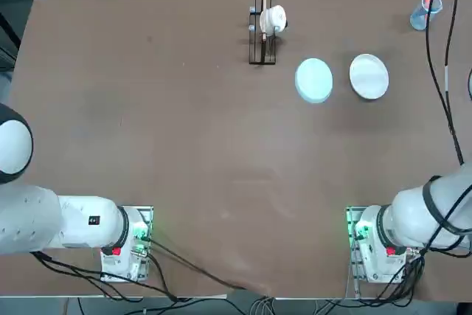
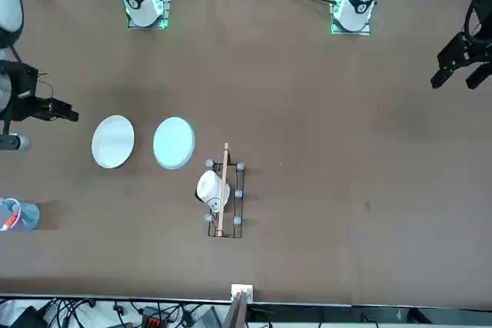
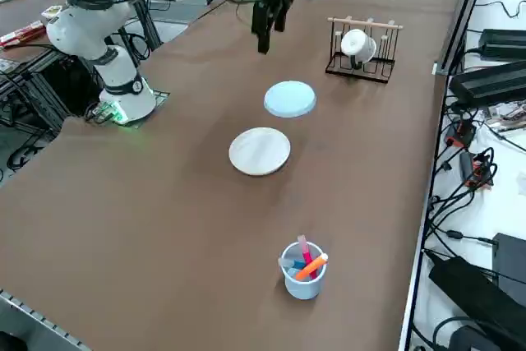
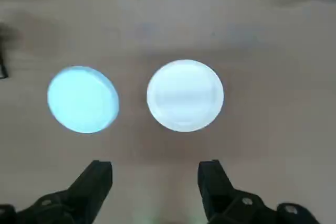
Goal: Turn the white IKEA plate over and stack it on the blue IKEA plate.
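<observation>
Right wrist view: my right gripper (image 4: pixel 155 174) gapes wide, empty, above the table (image 4: pixel 157 192).
White plate (image 4: pixel 185 95) lies just beside the pale blue plate (image 4: pixel 83 99), the two apart, unstacked.

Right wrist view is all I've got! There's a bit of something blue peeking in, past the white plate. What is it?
Observer: A blue cup with pens in it, one orange.
Operator: And the black bit past the blue plate?
Observer: A wire rack with a white cup on it.
Operator: Where's my right pincer? It looks open.
Observer: In the front view it shows beside the white plate, on the side away from the blue one.
</observation>
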Controlling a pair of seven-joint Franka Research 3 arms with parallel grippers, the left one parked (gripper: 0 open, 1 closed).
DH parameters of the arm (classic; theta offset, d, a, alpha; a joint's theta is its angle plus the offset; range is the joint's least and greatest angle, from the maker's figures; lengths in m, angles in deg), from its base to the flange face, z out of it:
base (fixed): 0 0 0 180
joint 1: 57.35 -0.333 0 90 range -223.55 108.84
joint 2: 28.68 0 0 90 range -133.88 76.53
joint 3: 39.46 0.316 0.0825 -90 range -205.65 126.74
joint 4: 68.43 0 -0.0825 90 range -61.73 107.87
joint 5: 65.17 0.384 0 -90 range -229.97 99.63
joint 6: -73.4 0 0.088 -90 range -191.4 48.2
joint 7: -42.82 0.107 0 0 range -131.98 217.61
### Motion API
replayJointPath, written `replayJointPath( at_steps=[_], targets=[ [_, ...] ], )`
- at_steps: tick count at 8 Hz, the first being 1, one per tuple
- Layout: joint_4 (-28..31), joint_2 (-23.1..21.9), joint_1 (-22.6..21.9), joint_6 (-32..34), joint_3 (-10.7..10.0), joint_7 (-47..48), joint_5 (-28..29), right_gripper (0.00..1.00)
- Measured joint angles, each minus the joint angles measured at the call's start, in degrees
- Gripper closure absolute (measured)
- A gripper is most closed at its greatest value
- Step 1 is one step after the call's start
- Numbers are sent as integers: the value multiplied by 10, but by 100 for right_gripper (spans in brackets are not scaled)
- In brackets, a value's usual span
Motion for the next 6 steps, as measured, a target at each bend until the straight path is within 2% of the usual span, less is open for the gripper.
replayJointPath(
  at_steps=[2, 6],
  targets=[
    [62, -7, 12, -57, 1, -1, 0, 0],
    [256, -26, -16, -271, 15, 0, 2, 0]
  ],
)
